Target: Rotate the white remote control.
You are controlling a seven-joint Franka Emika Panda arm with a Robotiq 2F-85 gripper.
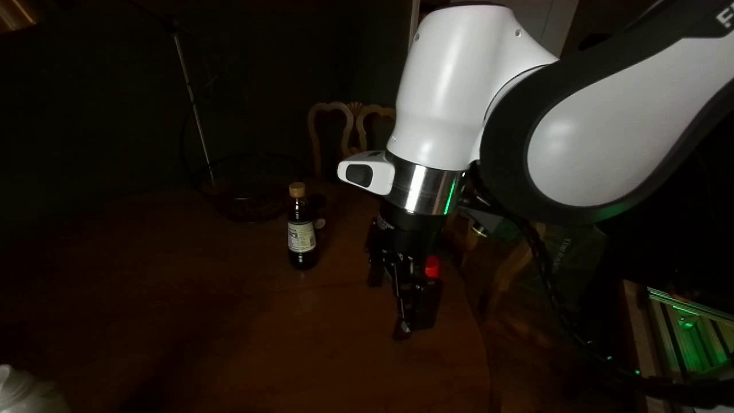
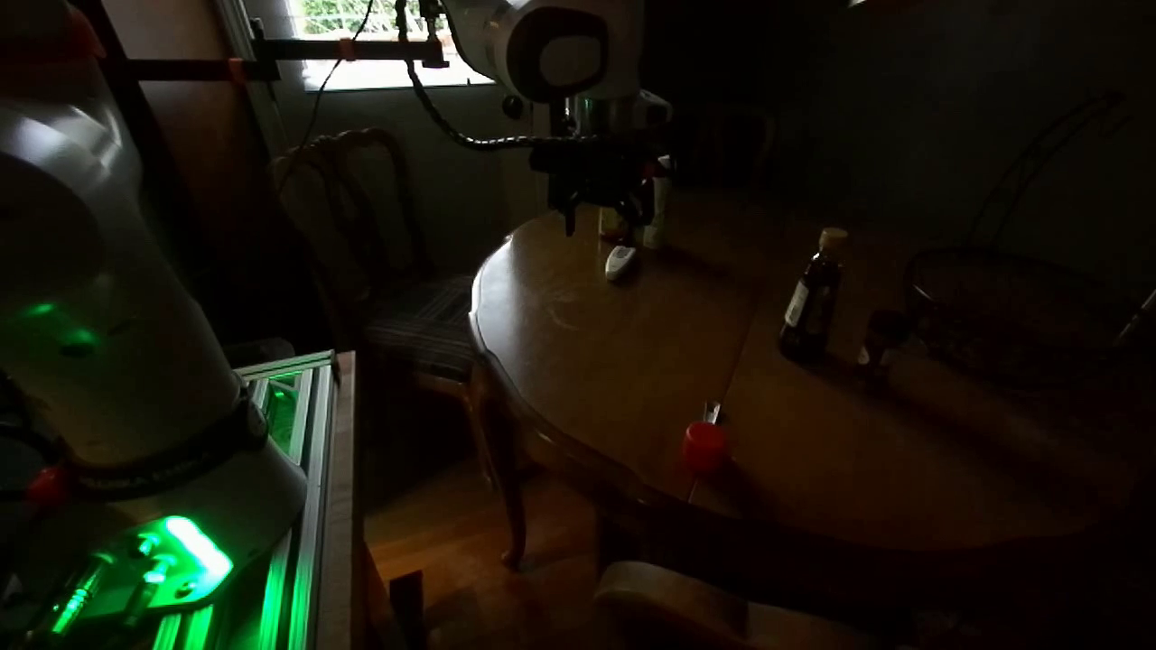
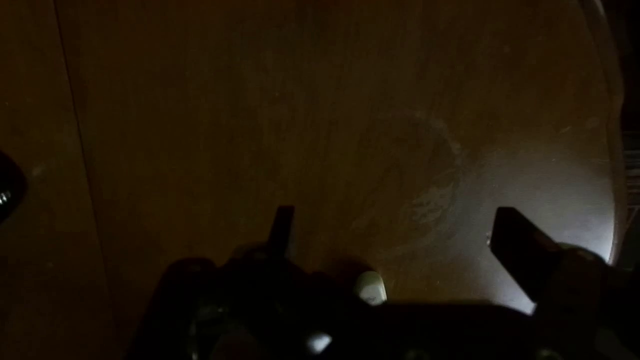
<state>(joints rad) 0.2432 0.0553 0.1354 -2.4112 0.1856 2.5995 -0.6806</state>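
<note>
The white remote control (image 2: pixel 620 262) lies flat on the wooden table in an exterior view, close to the rounded table end. In the wrist view only one rounded end of the remote (image 3: pixel 371 288) shows at the bottom; the gripper body hides the rest. I cannot make it out in the view from across the table. My gripper (image 2: pixel 605 223) hangs above the table, above the remote in the picture, not touching it. In the wrist view the two dark fingers of the gripper (image 3: pixel 395 209) stand wide apart with only table between them. The gripper (image 1: pixel 389 307) also shows below the arm.
A dark bottle (image 2: pixel 810 302) stands on the table, with a small dark jar (image 2: pixel 878 341) beside it. A red round object (image 2: pixel 705 449) sits near the edge. A pale bottle (image 2: pixel 657 217) stands behind the gripper. A chair (image 2: pixel 406 307) stands by the table. The room is dark.
</note>
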